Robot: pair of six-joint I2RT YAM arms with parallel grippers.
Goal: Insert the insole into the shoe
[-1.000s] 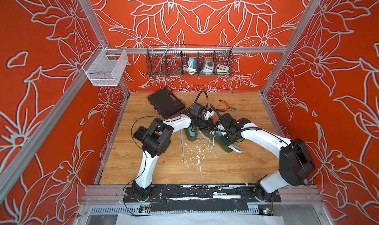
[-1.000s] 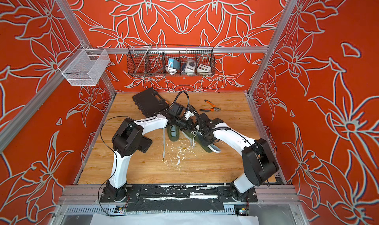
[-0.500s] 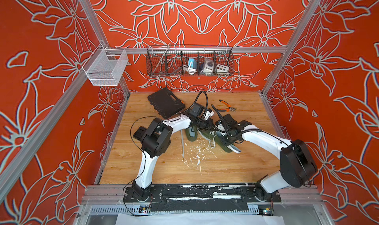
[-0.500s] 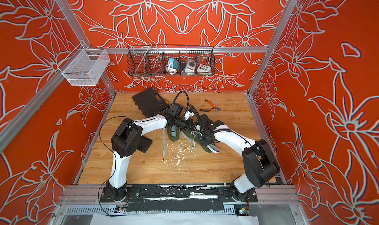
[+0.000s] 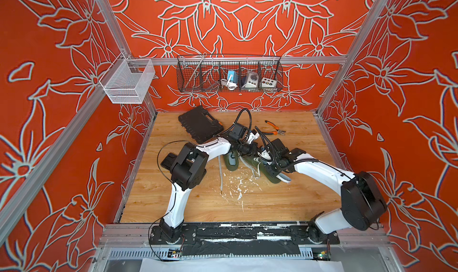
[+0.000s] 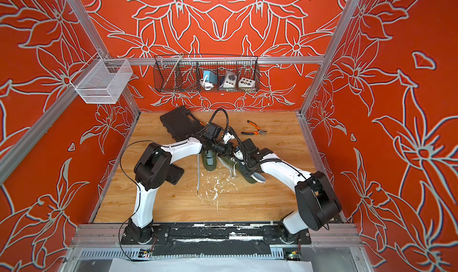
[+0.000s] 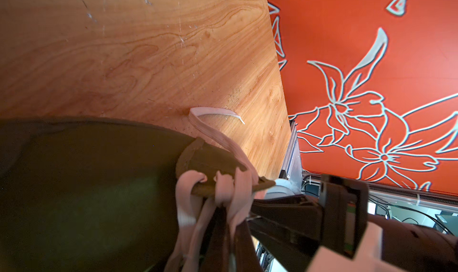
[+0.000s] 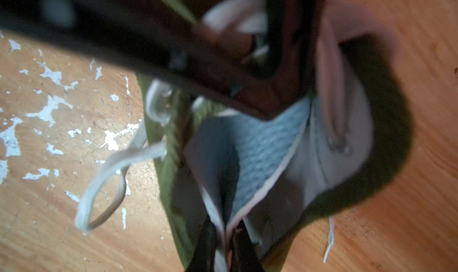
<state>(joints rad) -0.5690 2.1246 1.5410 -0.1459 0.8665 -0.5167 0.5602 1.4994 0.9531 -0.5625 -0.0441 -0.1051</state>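
Two claws meet at one olive shoe (image 5: 272, 179) near the middle of the desk (image 5: 198, 203). The right claw (image 8: 224, 249) is clenched on the edge of the pale blue insole (image 8: 262, 144). The insole is folded lengthwise and sits partly inside the shoe's opening, with one end protruding past the rim. The left claw (image 7: 223, 236) is clenched on the shoe at its laced tongue, with white laces (image 7: 223, 139) bunched around it. A second olive shoe (image 5: 231, 163) lies just beside the first, on the left arm's side. White flecks (image 5: 238, 187) mark the desk in front of both shoes. Pliers (image 5: 273, 130) and a black case (image 5: 200, 125) lie near the back wall.
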